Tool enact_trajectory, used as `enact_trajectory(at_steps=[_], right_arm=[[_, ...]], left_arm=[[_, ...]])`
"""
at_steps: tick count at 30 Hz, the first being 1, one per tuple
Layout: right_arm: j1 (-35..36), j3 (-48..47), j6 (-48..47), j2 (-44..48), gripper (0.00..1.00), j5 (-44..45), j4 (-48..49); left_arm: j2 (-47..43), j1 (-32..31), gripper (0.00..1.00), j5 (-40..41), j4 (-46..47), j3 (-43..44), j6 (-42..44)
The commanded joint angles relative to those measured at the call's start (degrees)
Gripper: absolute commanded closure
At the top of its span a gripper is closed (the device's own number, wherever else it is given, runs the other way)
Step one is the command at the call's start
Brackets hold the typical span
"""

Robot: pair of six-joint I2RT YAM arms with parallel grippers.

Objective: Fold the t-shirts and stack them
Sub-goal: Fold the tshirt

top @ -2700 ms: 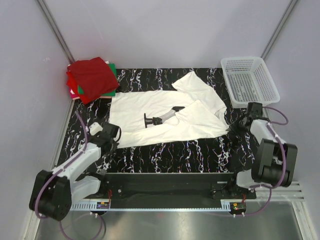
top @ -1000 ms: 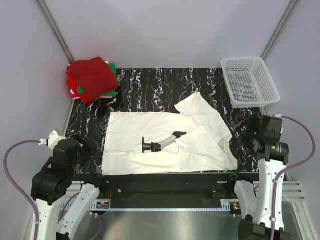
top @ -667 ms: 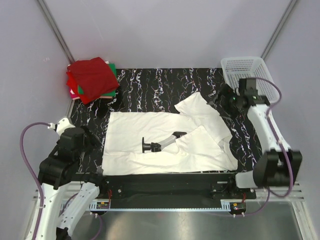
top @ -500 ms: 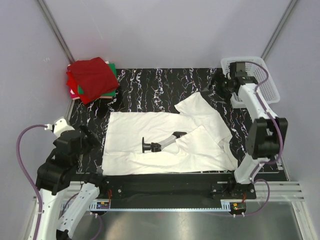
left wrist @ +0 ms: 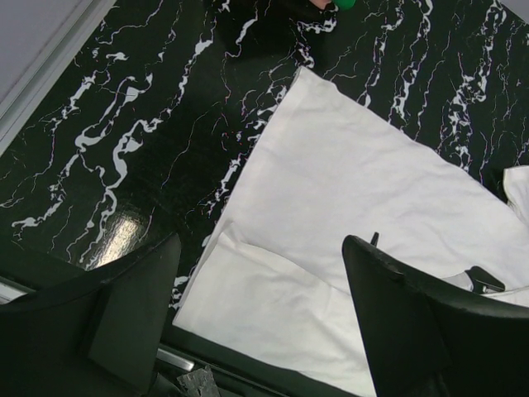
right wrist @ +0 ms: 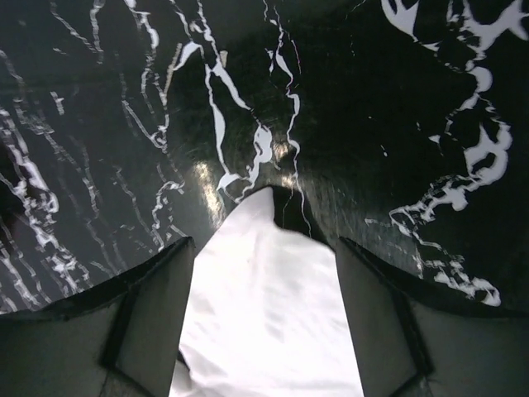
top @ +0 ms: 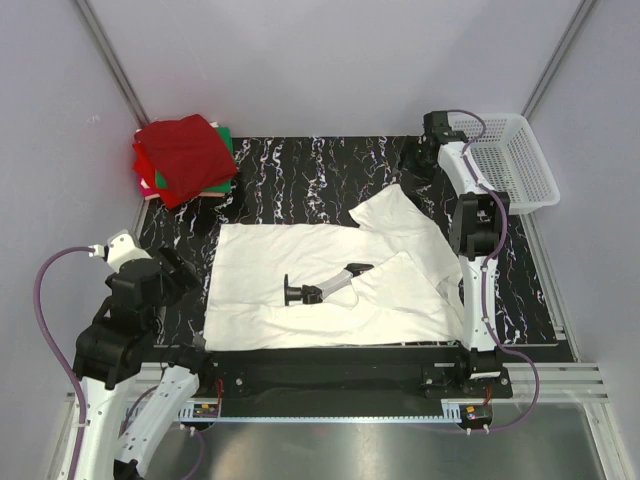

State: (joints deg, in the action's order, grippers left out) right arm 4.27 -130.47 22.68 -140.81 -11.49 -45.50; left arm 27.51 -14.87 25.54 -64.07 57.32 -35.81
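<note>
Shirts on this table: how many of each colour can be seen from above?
White shirt: 1
Dark red shirt: 1
Bright red shirt: 1
Green shirt: 1
Pink shirt: 1
Total: 5 visible

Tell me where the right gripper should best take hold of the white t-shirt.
Probably the far pointed corner, from above: that tip of the white t-shirt lies flat on the black marbled table, bare on both sides, between the open fingers of the right gripper.
</note>
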Motion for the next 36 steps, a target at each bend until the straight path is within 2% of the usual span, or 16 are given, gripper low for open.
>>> enact_trajectory(at_steps=[1,7,10,13,14,17,18,20,21,22,27,29,32,35,36], right_arm=[[1.1,-6.2,-2.7,-3.1,0.25,2.3,-2.4],[2.8,-10.1,-3.7,-8.3,0.30,3.2,-4.0],[3.3,-7.7,-3.4,-8.2,0.34,3.2,-2.8],[3.4,-5.6,-3.4,-7.6,0.48,3.2,-2.0],[3.5,-5.1,-3.3,-7.4,0.57,3.2,-1.7],[4.2,-2.8,-3.3,-6.2,0.68,3.1,-0.7],[4.3,-1.5,-3.3,-5.9,0.76,3.2,-0.4],[4.8,-0.3,-3.3,-4.9,0.85,3.6,0.4],[5.0,0.1,-3.3,-4.6,0.97,3.6,0.5],[5.0,0.2,-3.4,-4.1,1.00,3.8,0.4],[6.8,2.6,-3.9,1.0,1.00,5.1,0.7],[7.6,5.1,-3.7,5.6,1.00,5.4,2.2],[8.6,14.1,-2.4,13.5,1.00,4.7,7.1],[9.0,24.7,-0.5,21.2,1.00,3.4,13.2],[9.1,29.9,0.6,23.0,1.00,3.1,14.8]], left_arm=[[0.1,0.3,0.15,-0.2,3.1,-0.5,1.4],[-0.9,0.5,0.15,0.2,3.0,-0.4,1.1],[-0.8,0.7,0.15,0.2,3.0,-0.4,1.1],[-0.5,0.9,0.15,0.3,2.8,-0.5,1.1],[-0.5,0.9,0.15,0.3,2.9,-0.4,1.1],[-0.3,1.2,0.15,0.3,2.9,-0.4,1.1],[-0.3,1.3,0.15,0.3,2.9,-0.4,1.1],[-0.1,1.4,0.15,0.3,2.8,-0.4,1.1],[0.2,1.4,0.15,0.3,2.8,-0.3,1.1],[0.3,1.5,0.14,0.3,2.7,-0.4,1.0],[5.3,2.7,0.13,-0.2,4.0,-0.4,1.8],[8.2,3.1,0.12,-1.7,5.8,0.2,3.6],[16.5,3.2,0.12,-4.5,11.8,1.7,5.7],[29.0,4.7,0.14,-4.8,17.0,4.5,6.9],[35.0,6.0,0.17,-8.0,20.8,5.4,7.0]])
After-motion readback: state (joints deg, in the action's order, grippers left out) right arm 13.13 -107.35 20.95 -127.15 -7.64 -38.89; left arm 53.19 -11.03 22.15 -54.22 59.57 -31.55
